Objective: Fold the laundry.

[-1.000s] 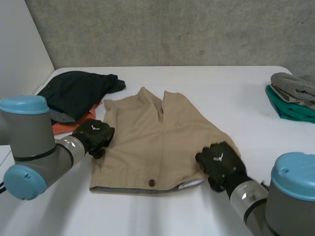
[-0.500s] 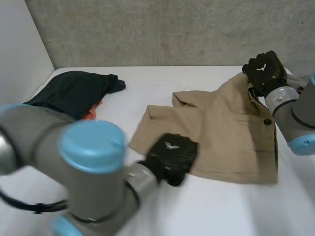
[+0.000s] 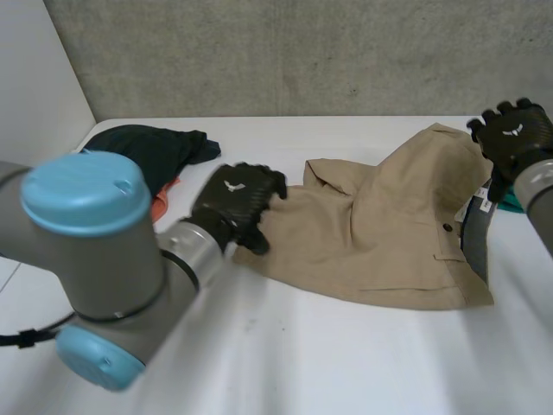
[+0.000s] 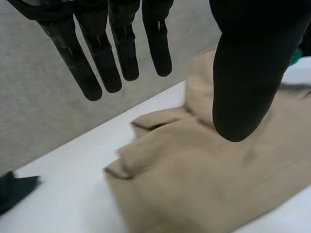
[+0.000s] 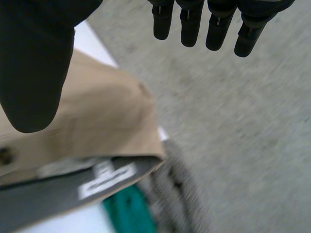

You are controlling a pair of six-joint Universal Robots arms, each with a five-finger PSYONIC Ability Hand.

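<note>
dark pile point(image 3: 143, 151): far left of the table point(image 3: 285, 363)
left hand point(image 3: 235, 201): fingers point(image 4: 97, 63) straight, thumb apart, holding nothing; at the shorts' left edge
tan shorts point(image 3: 380, 233): centre-right on the table, waistband end at the right
right hand point(image 3: 516, 137): fingers point(image 5: 216, 29) straight, empty; above the waistband corner
grey cloth point(image 5: 180, 194): just beyond the waistband
</note>
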